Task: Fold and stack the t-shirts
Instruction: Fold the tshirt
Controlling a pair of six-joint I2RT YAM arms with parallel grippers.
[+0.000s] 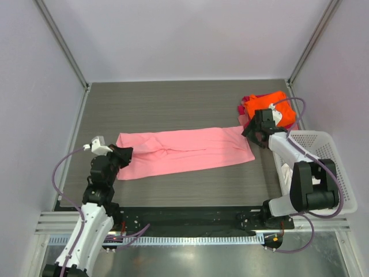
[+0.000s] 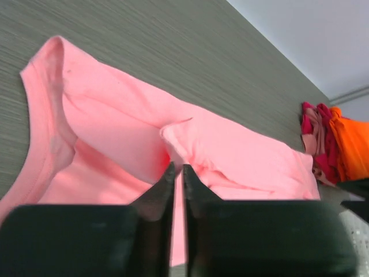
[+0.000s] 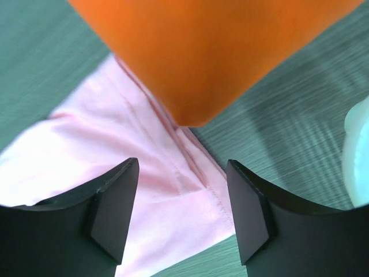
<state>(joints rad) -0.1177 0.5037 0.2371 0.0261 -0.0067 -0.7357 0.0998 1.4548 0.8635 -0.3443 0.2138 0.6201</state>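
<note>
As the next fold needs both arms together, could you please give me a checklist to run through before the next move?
1. Left tool gripping the pink t-shirt: cannot tell. The jaws are almost closed at its left end, with pink showing in the slit.
2. Right tool open over the shirt's right end: ok.
3. Right tool holding cloth: not ok. Nothing is between its jaws yet.
4. Pink t-shirt lying as a flat long strip: ok, apart from slight ridges near the middle.
5. Orange t-shirt clear of the right tool: not ok. Its edge lies right at the pink corner ahead of the jaws.
</note>
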